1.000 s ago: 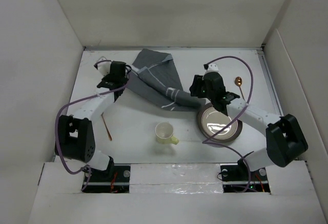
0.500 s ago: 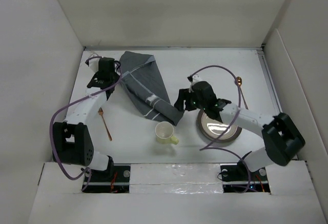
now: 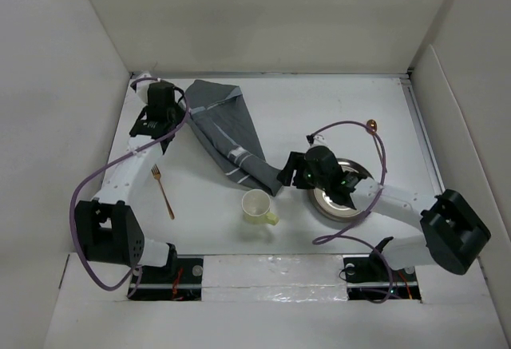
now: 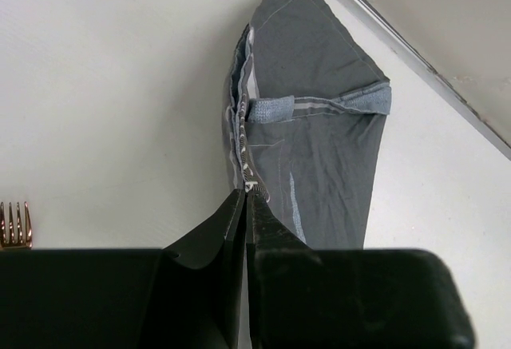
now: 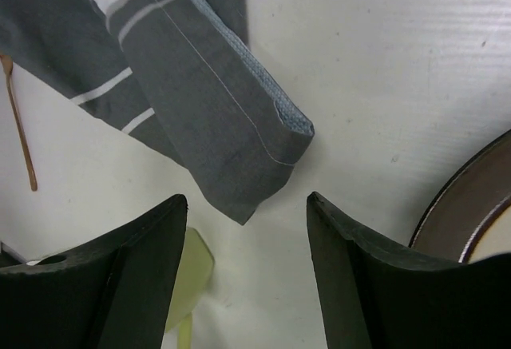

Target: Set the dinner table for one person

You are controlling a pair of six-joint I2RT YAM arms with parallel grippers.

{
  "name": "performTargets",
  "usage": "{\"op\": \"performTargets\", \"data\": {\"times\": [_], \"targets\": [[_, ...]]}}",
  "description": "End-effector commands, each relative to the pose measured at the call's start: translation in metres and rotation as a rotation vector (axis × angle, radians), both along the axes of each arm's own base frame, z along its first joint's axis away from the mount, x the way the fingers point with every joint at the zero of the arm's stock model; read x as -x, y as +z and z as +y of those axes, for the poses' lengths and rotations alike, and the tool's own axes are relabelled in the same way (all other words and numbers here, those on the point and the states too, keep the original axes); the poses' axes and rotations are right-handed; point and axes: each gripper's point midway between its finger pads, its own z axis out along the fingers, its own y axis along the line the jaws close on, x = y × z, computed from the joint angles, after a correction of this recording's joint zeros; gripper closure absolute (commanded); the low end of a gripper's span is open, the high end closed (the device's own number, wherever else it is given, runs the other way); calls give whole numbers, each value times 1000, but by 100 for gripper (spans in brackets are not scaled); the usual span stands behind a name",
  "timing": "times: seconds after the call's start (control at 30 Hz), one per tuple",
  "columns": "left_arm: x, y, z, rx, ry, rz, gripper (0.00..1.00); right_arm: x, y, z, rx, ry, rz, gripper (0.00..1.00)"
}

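Rumpled cloth placemat (image 3: 225,128), smooth dinner table (image 3: 319,101)

The dinner table (image 3: 335,109) is a flat white rectangular top enclosed by white panel walls. Five items lie on it.

- A dark grey placemat (image 3: 227,129) with white stripes lies folded and bunched. It runs diagonally from the far left corner toward the centre.
- A pale yellow cup (image 3: 256,206) stands upright near the centre, just beside the placemat's near end.
- A dark-rimmed plate (image 3: 329,203) with a light centre lies right of the cup, partly hidden.
- A copper fork (image 3: 164,192) lies on the left side, tines toward the far end.
- A copper spoon (image 3: 371,125) lies on the far right, well apart from the fork.
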Motion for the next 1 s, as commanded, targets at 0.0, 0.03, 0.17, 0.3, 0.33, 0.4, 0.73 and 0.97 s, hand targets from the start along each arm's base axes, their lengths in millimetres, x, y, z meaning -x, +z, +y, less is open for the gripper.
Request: {"op": "performTargets", "data": {"times": [0.0,0.03,0.17,0.3,0.33,0.4,0.73,0.97], "targets": [[4,18,2,-12,-13,-55,100,-4,9,17,-121,-32,11,34],[5,19,2,-10,-12,-59,100,-6,10,16,-134,-52,10,34],[5,21,0,-6,-21,-71,100,-12,2,12,-175,-151,43,35],[6,22,-3,8,-35,-83,100,-16,-8,15,-210,-179,77,35],[6,22,-3,7,-34,-83,100,-18,-14,15,-214,-184,90,36],[6,22,-3,6,-35,-82,100,-20,-19,17,-225,-181,109,37],[4,18,-4,7,-37,-73,100,-29,-23,12,-273,-250,68,66],[4,20,-1,0,-21,-72,100,-39,-10,9,-304,-280,-7,93]]}}
